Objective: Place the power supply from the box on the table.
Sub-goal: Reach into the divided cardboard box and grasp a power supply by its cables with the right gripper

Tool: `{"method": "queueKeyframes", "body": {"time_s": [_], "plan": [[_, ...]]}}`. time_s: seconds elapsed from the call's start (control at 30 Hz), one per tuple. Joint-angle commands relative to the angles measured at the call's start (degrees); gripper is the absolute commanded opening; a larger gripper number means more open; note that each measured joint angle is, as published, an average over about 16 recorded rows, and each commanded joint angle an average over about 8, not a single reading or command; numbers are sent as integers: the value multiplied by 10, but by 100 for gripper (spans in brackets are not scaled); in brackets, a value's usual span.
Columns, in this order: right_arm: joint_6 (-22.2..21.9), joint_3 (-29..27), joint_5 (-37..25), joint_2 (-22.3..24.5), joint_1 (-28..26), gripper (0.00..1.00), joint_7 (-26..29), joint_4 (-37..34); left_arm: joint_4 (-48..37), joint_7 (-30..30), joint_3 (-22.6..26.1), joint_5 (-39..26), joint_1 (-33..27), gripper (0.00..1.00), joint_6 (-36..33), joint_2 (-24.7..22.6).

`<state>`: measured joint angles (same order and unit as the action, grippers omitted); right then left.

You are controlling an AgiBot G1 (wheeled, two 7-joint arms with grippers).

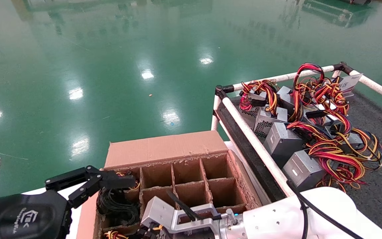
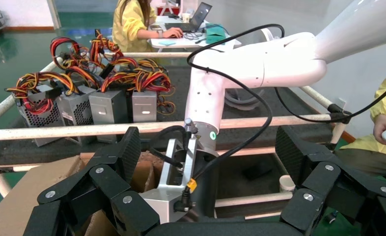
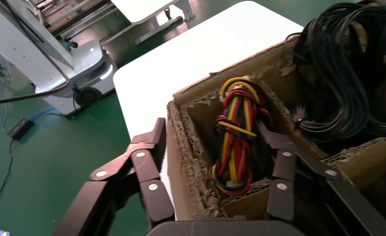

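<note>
- One power supply (image 3: 235, 142) sits in a near corner cell of the box (image 1: 164, 149); only its bundle of red, yellow and black wires shows, looped and standing up out of the cell, the metal case hidden below.
- Rough brown corrugated cardboard forms the box, with ragged, torn edges and a cardboard grid cutting the inside into square cells.
- Most of the far cells hold nothing visible; a cell on the robot's left holds a coil of black cables (image 1: 116, 202), and another wire bundle (image 1: 113, 235) peeks from the far left corner cell.
- Beside the box on the robot's right stands the table (image 1: 376, 186), a dark grey, rough flat surface edged by a white tube rail (image 1: 254, 141) with black corner joints.
- Several silver-grey metal cases (image 1: 285, 141) with perforated sides lie on the table, their red, yellow and black wires tangled over them.
- Reaching down at the box's near edge, the right gripper (image 3: 215, 167) has its black fingers spread wide, one outside the box wall, the other inside the cell just beside the wires; contact cannot be told.
- Over the box's left side hangs the left gripper (image 1: 93, 182), fingers spread and holding nothing.
- Glossy green floor (image 1: 111, 66) surrounds everything.
</note>
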<state>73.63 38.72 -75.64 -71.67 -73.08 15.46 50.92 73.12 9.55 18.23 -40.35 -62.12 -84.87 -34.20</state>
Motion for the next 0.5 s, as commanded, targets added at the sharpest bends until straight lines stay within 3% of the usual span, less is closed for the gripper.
{"method": "queueKeyframes", "body": {"time_s": [0.03, 0.5], "plan": [[-2, -1, 2, -2, -1, 0, 1, -6, 0, 0, 0, 0, 0, 100, 0, 0], [-6, -4, 9, -9, 2, 0, 0, -34, 0, 0, 0, 0, 0, 100, 0, 0]]}}
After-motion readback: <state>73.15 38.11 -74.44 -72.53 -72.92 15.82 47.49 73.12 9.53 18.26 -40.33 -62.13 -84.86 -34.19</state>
